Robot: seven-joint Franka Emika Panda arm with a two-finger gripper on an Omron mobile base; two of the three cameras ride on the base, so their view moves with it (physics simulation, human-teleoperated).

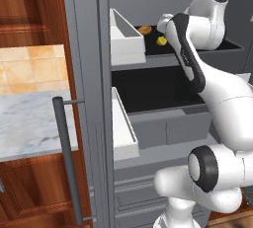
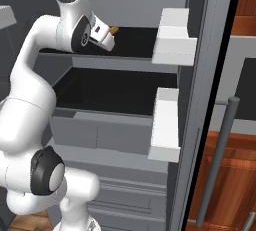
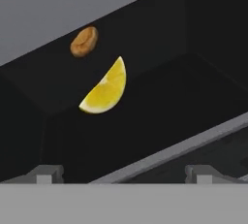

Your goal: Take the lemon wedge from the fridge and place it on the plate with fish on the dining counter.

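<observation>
The fridge [image 1: 89, 74] stands open, and my arm reaches into its upper black shelf [image 2: 135, 42]. On that shelf lies the lemon wedge [image 3: 105, 89], bright yellow and small, seen also in the left base view [image 1: 161, 40] just beside my hand. My gripper [image 3: 124, 174] is open, its two fingertips [image 3: 46, 173] wide apart and a short way in front of the wedge, touching nothing. An orange-brown rounded food item [image 3: 84, 41] rests farther back on the same shelf. The plate with fish and the dining counter are out of view.
White door bins [image 1: 126, 39] [image 2: 175, 37] hang on both open doors beside the shelves. A second black shelf [image 1: 153, 89] and grey drawers [image 1: 168, 128] lie below. A small marble worktop [image 1: 29, 123] backed by tan tiles sits left of the door handle [image 1: 66, 158].
</observation>
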